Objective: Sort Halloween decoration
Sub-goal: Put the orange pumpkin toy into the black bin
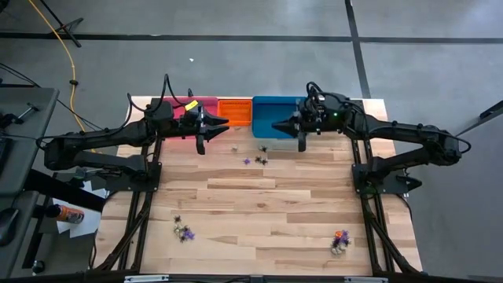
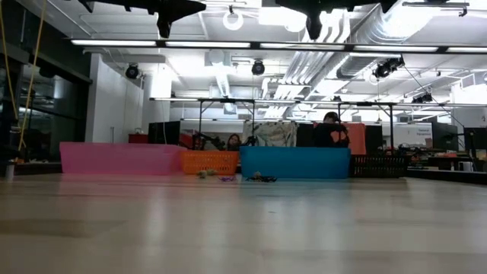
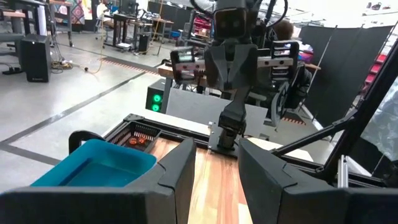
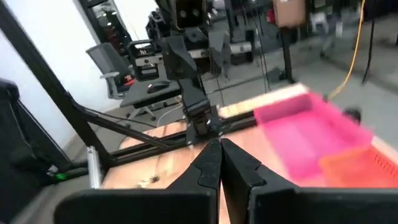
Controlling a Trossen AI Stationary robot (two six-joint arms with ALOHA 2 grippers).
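The Halloween decoration lies on the wooden table as tiny trinkets in three groups: one near the bins (image 1: 259, 154), one at the near left (image 1: 183, 231) and one at the near right (image 1: 339, 240). My left gripper (image 1: 225, 122) hangs level above the pink bin (image 1: 189, 104) and orange bin (image 1: 234, 112). It points toward the table's right and is open, its fingers (image 3: 180, 174) apart with nothing between them. My right gripper (image 1: 276, 124) hovers over the blue bin (image 1: 275, 108), facing the left one. It is shut (image 4: 219, 163), and no trinket shows in it.
The pink, orange and blue bins stand in a row along the far edge, with a black basket (image 3: 140, 133) beyond the blue one (image 3: 93, 165). The two arms face each other high above the table. People sit in the room behind (image 2: 331, 129).
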